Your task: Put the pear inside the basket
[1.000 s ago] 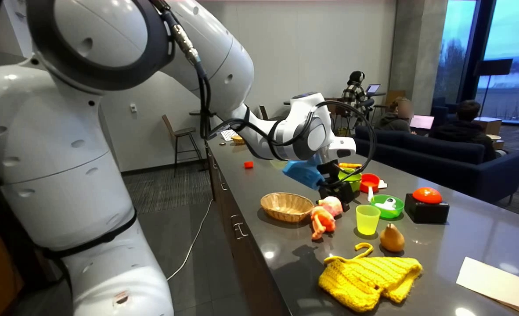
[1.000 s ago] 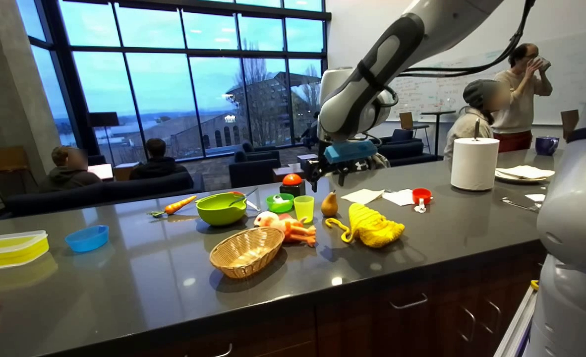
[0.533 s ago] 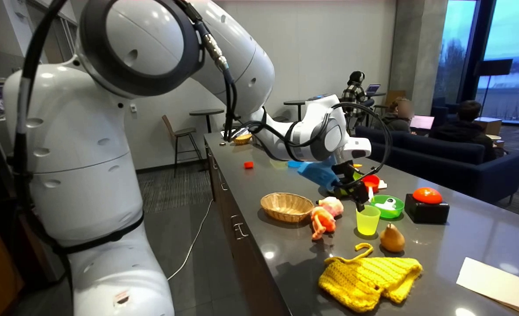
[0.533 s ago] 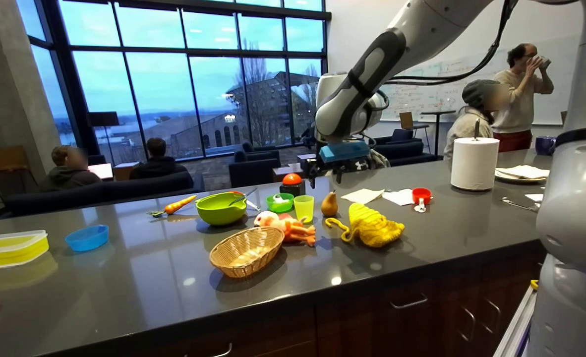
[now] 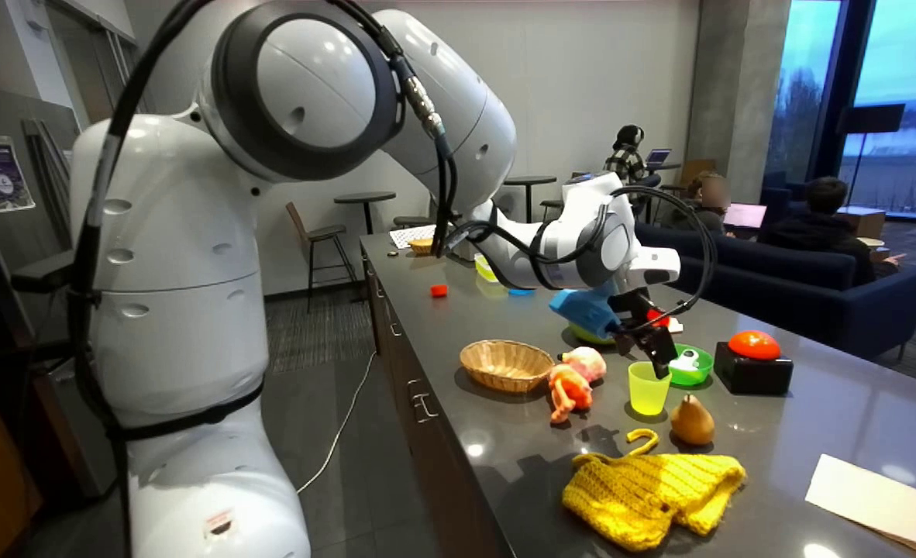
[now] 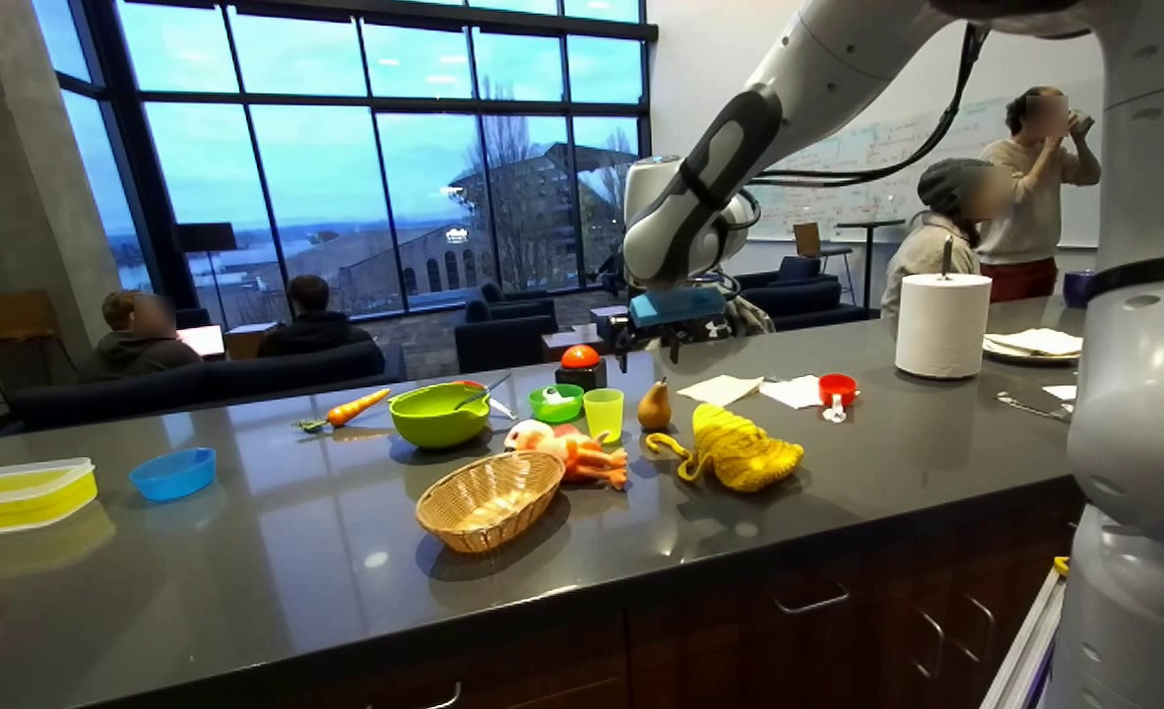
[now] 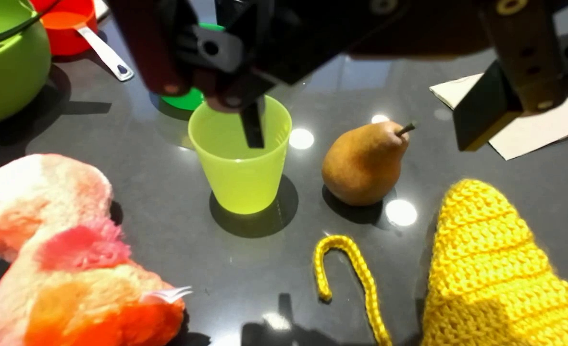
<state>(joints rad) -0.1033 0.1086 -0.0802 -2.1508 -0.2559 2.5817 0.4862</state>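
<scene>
The pear (image 7: 366, 163) is brown-yellow and stands upright on the dark counter, stem leaning right in the wrist view. It shows in both exterior views (image 5: 692, 421) (image 6: 655, 407). The tan woven basket (image 5: 504, 379) sits near the counter's edge, beyond a plush toy from the pear; it also shows in an exterior view (image 6: 505, 530). My gripper (image 7: 363, 142) is open and empty, above the counter. In the wrist view its fingertips stand wide apart on both sides of the pear, the left one in front of the cup's mouth. It touches nothing that I can see.
The light green cup (image 7: 245, 182) stands right beside the pear. The yellow crocheted piece (image 7: 490, 274) lies on its other side. The pink-orange plush toy (image 5: 570, 387) lies by the basket. A green bowl (image 6: 441, 414), a red button box (image 5: 754, 364) and paper (image 6: 720, 390) are nearby.
In the exterior views my arm has swung so that the gripper has come over the cup, nearer the pear. The gripper has stayed open. The objects on the counter have not moved.
</scene>
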